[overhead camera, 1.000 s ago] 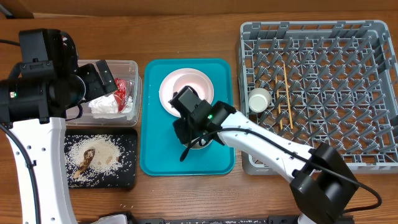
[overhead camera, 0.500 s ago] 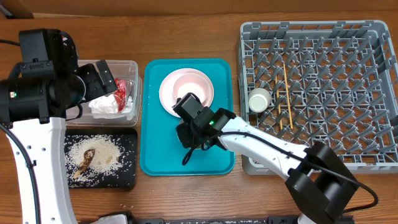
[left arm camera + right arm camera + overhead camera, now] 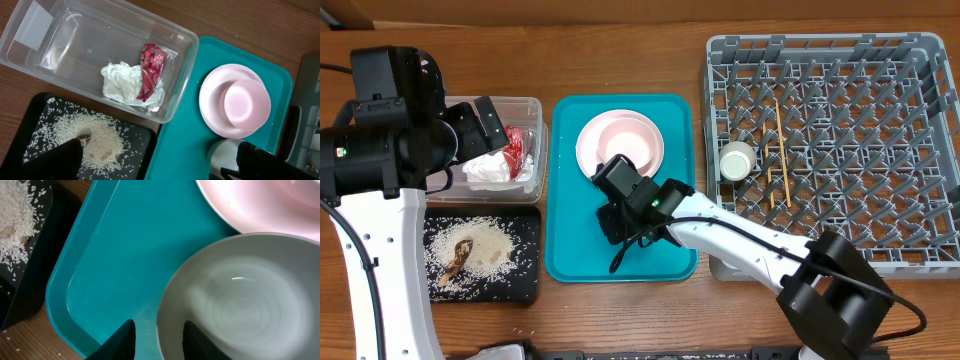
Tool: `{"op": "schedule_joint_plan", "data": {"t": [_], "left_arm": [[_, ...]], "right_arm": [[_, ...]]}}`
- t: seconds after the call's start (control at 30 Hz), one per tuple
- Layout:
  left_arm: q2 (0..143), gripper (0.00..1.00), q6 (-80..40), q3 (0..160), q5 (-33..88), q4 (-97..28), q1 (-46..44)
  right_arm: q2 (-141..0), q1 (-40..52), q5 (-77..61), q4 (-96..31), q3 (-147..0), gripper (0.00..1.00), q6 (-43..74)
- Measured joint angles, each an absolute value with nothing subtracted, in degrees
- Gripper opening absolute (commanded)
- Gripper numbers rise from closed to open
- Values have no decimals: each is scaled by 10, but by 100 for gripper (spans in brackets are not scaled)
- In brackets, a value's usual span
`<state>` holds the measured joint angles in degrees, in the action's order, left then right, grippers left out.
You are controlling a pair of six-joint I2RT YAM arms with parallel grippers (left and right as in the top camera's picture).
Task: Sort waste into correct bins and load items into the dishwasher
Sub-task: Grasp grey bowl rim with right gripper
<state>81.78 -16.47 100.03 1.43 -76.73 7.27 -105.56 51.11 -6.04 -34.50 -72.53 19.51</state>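
Right claw [image 3: 160,326] is down on the big teal plastic serving tray [image 3: 570,235]. Its two fingers straddle the rim of the pale grey-green round bowl [image 3: 240,300], one outside and one inside. They're partway apart. The wrist view shows a strip of teal between the outer finger and the rim, so it doesn't look clamped. That bowl sits on the tray just in front of the round pink plate [image 3: 586,156]. The smaller pink bowl [image 3: 630,138] is stacked on the plate.

Left claw [image 3: 160,150] is spread wide with nothing in it. It hangs over the tub.

The clear rectangular plastic tub [image 3: 75,40] holds the crumpled white paper napkin [image 3: 120,82], and the small shiny red wrapper [image 3: 150,70] lies against the napkin. Right beside the tub is the flat black rectangular tray [image 3: 520,287], which has the loose white rice [image 3: 490,238] and a brown food scrap [image 3: 455,262] on it.

Over on the right of the wooden counter [image 3: 620,50] is the large grey plastic dish rack with pegs [image 3: 820,42]. The small white cup [image 3: 736,160] sits near its left edge, and the two thin wooden chopsticks [image 3: 782,150] lie across the pegs just beside the cup.
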Motion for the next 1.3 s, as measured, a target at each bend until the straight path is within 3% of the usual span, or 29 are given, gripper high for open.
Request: {"op": "schedule_joint_plan", "data": {"t": [0.83, 1.3], "left_arm": [[818, 100, -165, 1000, 14, -767, 73], [818, 100, -165, 1000, 14, -767, 73]], "right_arm": [[-1083, 514, -61, -376, -725, 31, 195], [-1083, 514, -61, -382, -725, 22, 195]]}}
